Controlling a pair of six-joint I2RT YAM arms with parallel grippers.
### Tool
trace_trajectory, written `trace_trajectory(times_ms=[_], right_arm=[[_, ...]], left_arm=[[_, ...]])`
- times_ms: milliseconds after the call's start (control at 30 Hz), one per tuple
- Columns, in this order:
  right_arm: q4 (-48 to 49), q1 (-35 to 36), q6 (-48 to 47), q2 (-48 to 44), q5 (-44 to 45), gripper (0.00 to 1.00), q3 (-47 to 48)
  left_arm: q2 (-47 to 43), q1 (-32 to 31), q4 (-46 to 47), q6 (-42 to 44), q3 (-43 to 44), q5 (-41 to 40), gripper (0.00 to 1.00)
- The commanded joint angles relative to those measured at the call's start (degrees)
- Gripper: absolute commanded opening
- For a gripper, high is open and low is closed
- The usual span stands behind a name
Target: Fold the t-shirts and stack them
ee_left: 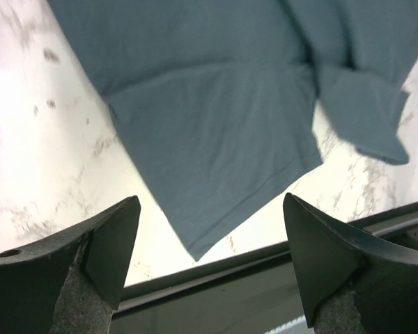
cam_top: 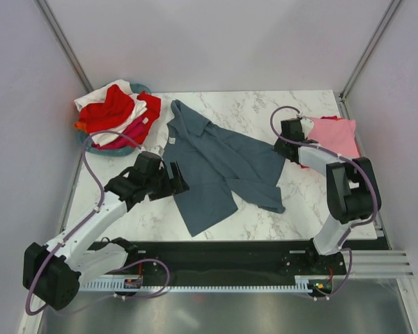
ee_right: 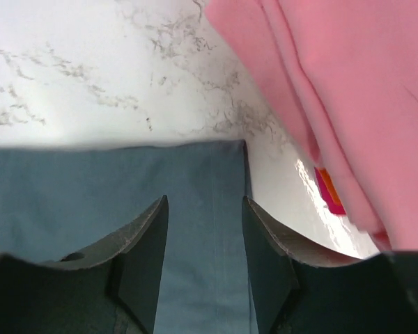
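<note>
Jaws parted, right gripper (ee_right: 204, 203) straddles slate shirt (ee_right: 83, 198), pink shirt (ee_right: 348, 90) just beside.

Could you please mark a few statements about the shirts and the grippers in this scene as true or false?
1. The blue shirt lies unfolded on the table. True.
2. The pink shirt is in the basket. False: it lies on the table at the far right. The basket at the far left holds other shirts.
3. The left gripper is open and holds nothing. True.
4. The right gripper is over the pink shirt. False: it is over the edge of the blue shirt, with the pink shirt beside it.
</note>
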Motion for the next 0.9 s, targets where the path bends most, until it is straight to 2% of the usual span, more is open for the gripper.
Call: trace_trajectory(times_ms=[0, 333, 367, 400, 500, 567, 600, 867], right_arm=[[1.2, -0.6, -1.1, 5.3, 3.4, 0.54, 4.3], [1.3, -0.5, -1.9, 14.9, 5.7, 0.53, 10.3], [1.3, -0.6, -2.0, 15.3, 5.8, 0.50, 10.6], [1.3, -0.5, -2.0, 15.7, 6.0, 0.37, 10.8], [1.3, -0.6, -2.6, 17.0, 6.0, 0.14, 12.2], [1.3, -0.5, -3.3, 17.7, 6.3, 0.11, 13.6], [1.2, -0.5, -3.5, 17.8, 6.3, 0.06, 13.9], [1.0, -0.6, -3.6, 18.4, 5.3, 0.02, 16.1]], left_arm=[[0.0, 0.0, 0.1, -3.3, -4.6, 4.2, 0.89], [-9.2, -0.8, 2.4, -8.1, -14.7, 6.3, 0.88], [-9.3, -1.1, 2.8, -8.6, -15.4, 6.6, 0.87], [-9.4, -1.3, 3.8, -9.0, -16.5, 6.9, 0.84], [-9.2, -2.5, 5.3, -10.3, -18.7, 8.2, 0.77], [-8.6, -3.7, 6.2, -11.3, -19.5, 8.5, 0.74], [-8.0, -4.3, 6.2, -11.7, -20.1, 8.4, 0.72], [-6.5, -6.8, 8.0, -13.8, -23.0, 7.4, 0.63]])
